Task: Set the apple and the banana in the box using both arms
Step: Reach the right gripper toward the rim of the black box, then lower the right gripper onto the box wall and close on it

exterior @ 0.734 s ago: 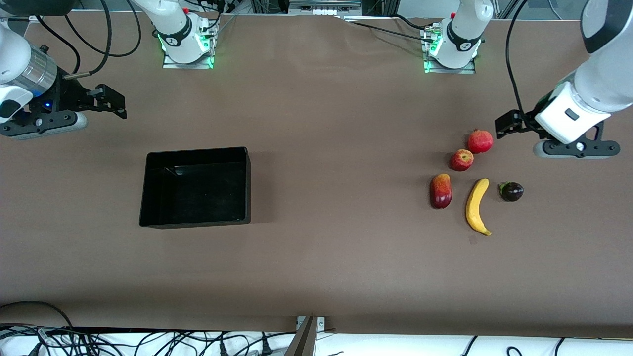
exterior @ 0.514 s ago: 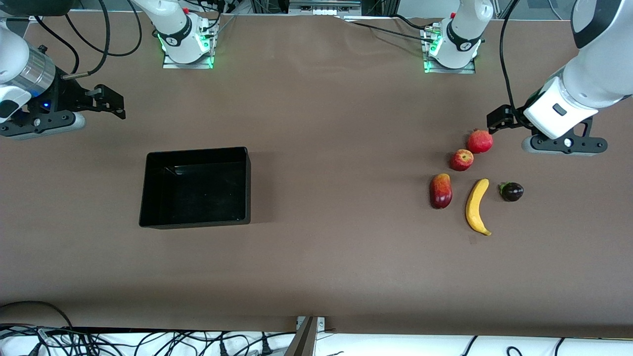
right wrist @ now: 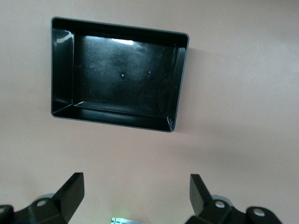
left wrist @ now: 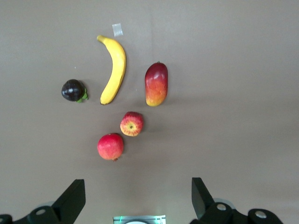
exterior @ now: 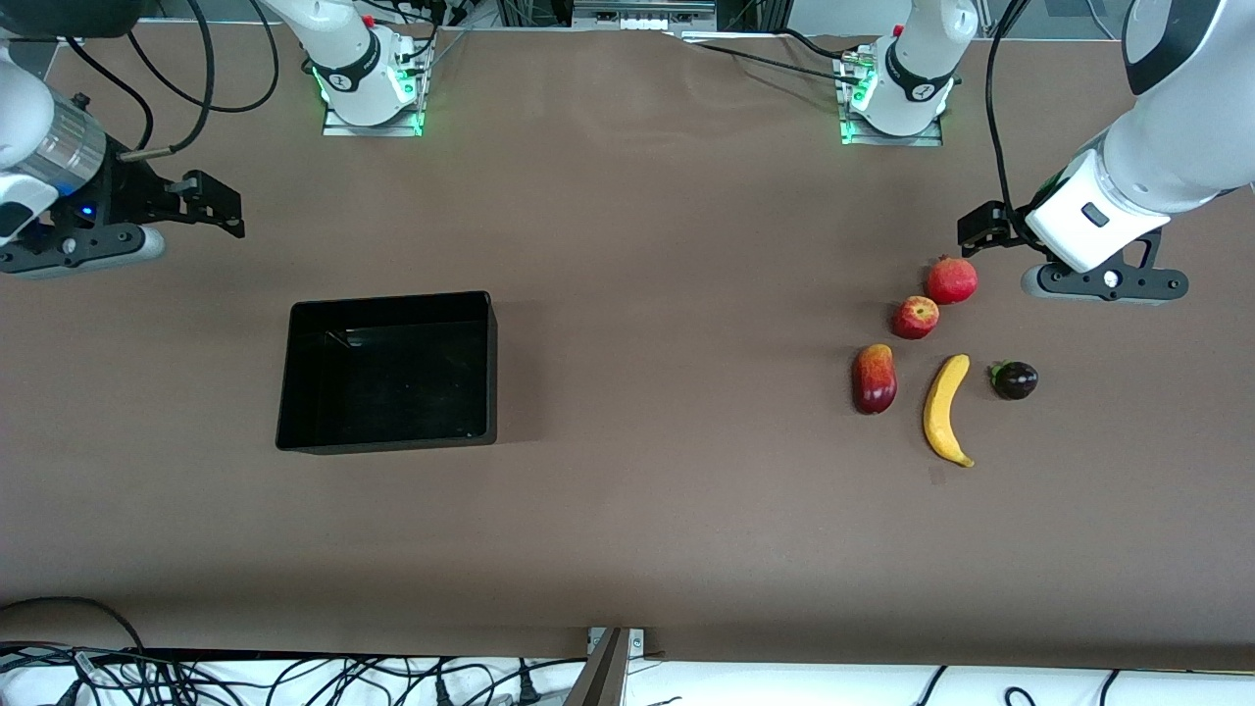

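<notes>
1. Hovering at the right arm's end of the table, the right gripper [exterior: 211,201] holds nothing, its fingers [right wrist: 70,193] spread wide, and it has barely shifted over the last moments; this arm seems to be just setting off.
2. Sitting on the brown table [exterior: 627,529] near that gripper, the box [exterior: 387,371] is a shallow black plastic bin with glossy walls and rounded corners, and it is empty: no fruit is placed yet.
3. Lying well apart from the box, toward the left arm's end, the fruits form a loose cluster. The mango [exterior: 874,378] is an elongated, smooth red-yellow oval. The apple [exterior: 915,317] is small, round and red with yellowish streaks and a stem dimple, just beside the pomegranate [exterior: 952,279], a plainer red ball with a crown tip.
4. Curving nearer the front camera, the banana [exterior: 945,409] is long, yellow and dark-tipped; a small dark purple round fruit [exterior: 1014,379] lies beside it.
5. Having crept in from the table's end, the left gripper [exterior: 983,231] now hangs high above the table near the pomegranate, jaws wide apart and empty, so I judge the approach to the apple has begun.
</notes>
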Robot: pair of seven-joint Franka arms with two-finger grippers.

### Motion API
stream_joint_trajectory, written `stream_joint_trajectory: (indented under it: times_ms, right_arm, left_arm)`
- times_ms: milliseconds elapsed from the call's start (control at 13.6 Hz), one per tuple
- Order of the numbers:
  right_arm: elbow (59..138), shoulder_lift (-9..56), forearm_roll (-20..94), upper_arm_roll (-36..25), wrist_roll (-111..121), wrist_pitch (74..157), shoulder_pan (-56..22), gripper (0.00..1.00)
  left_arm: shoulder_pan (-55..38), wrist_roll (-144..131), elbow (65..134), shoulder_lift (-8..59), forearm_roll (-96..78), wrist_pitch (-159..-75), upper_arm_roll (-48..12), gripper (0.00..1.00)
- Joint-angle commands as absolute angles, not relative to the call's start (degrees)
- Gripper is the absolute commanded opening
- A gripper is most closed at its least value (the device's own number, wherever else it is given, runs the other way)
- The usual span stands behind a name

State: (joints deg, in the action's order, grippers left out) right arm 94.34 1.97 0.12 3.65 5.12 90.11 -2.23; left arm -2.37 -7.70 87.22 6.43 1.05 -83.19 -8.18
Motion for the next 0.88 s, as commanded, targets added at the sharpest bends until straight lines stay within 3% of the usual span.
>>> stream_joint_trajectory:
  times_ms: [0,367,588,808]
  right_arm:
    - [100.3,4.9,-0.6,4.4,4.7,98.3,-1.1,1.0]
    - [111.6,14.6,-0.7,0.9,5.6,122.2,-1.1,1.0]
    - [111.7,21.4,-0.4,-2.1,10.3,129.7,-1.0,1.0]
    - [111.7,24.6,0.4,-2.2,10.3,131.7,0.3,0.98]
  left_arm:
    - [-2.3,-7.5,85.0,6.2,2.3,-79.9,-8.4,1.0]
    - [-2.3,-8.0,85.1,7.2,2.3,-80.1,-8.3,1.0]
    - [-1.7,-7.8,84.3,7.6,2.1,-80.4,-7.8,1.0]
    - [-1.9,-7.7,84.2,8.1,2.3,-80.3,-8.1,1.0]
